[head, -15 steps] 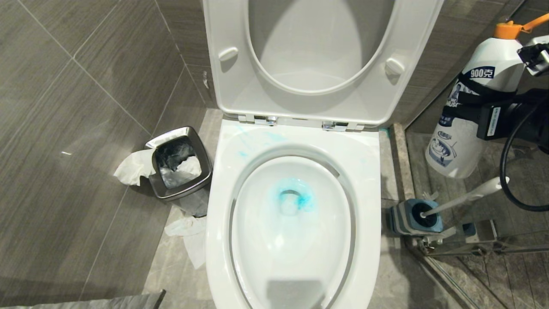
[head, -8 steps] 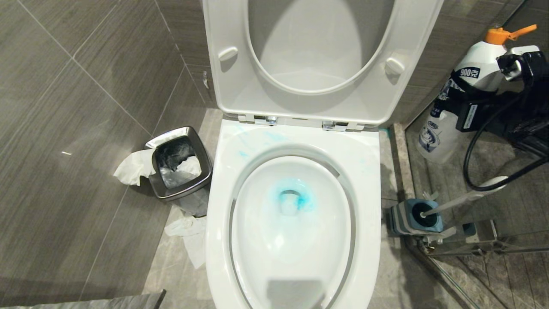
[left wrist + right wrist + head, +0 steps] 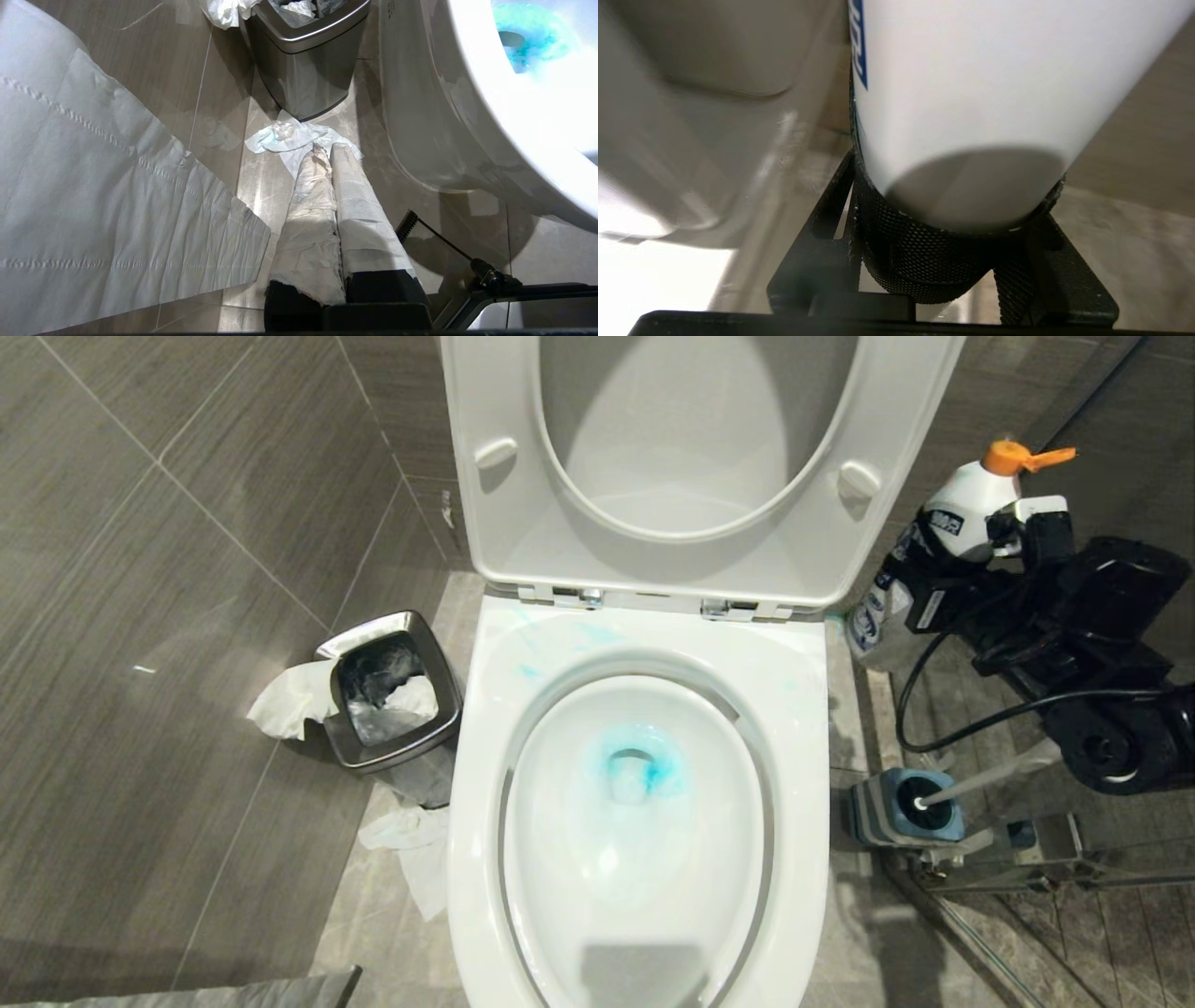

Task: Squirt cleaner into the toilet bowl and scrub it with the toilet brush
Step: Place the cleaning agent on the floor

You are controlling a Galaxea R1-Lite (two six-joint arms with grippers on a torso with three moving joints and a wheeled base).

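The white toilet bowl [image 3: 794,709] stands with seat and lid raised. Blue cleaner [image 3: 644,770] pools at its drain, and pale streaks [image 3: 560,639] mark the back rim. My right gripper [image 3: 920,583] is shut on a white cleaner bottle [image 3: 962,499] with an orange nozzle, upright beside the bowl's back right corner. That bottle [image 3: 971,93] fills the right wrist view between the jaws [image 3: 957,219]. The toilet brush handle [image 3: 990,775] leans out of its blue-grey holder [image 3: 896,807], with the bristles mostly sunk in it. My left gripper [image 3: 329,154], wrapped in white paper, hangs shut over the floor left of the bowl [image 3: 444,116].
A steel bin [image 3: 392,691] stuffed with tissue stands left of the toilet, and crumpled tissue [image 3: 285,137] lies on the floor before it. A broad sheet of cloth [image 3: 93,210] hangs near my left gripper. A metal frame [image 3: 1027,868] runs along the floor right of the brush holder.
My right arm has carried the bottle down and leftward, from the picture's right edge to the bowl's back right corner. Toilet, brush and bin have not moved.
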